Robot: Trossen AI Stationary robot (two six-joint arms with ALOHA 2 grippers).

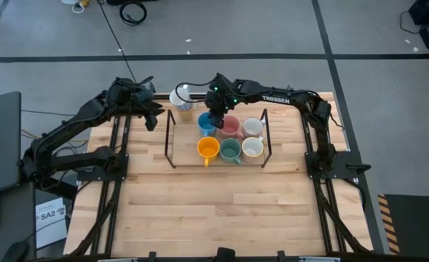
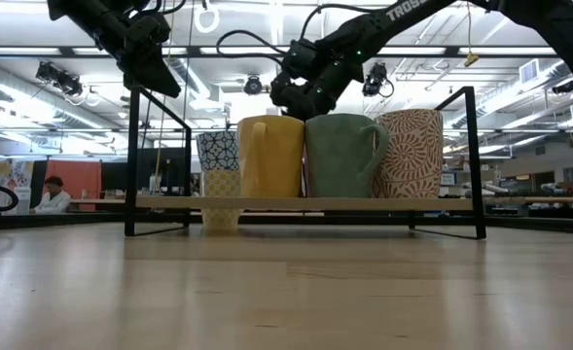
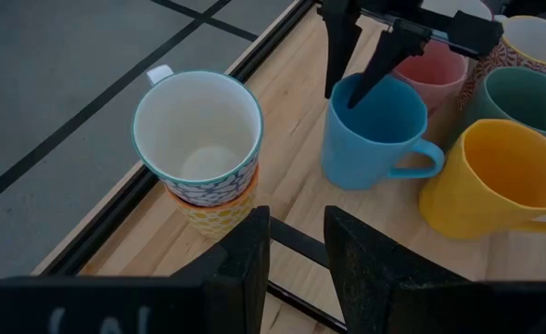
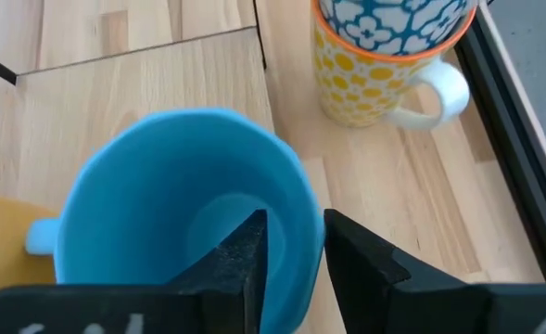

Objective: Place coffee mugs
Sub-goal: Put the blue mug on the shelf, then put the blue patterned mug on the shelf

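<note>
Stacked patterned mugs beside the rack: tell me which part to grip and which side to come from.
Grip the rim of the top mug from straight above, one finger inside, one outside. It stands upright and open-mouthed, nested in the yellow dotted mug, with bare table around it. Its handle points away from the blue mug, so take the rim away from the handle. The left gripper is nearest.

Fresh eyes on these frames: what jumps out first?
The bright cluster of mugs on the low black-framed shelf at the table's far middle: the orange mug, green mug and blue mug. The right gripper straddles the blue mug's rim, one finger inside. Just off the shelf's left end stands a stack of two patterned mugs, with the left gripper hovering nearby.
</note>
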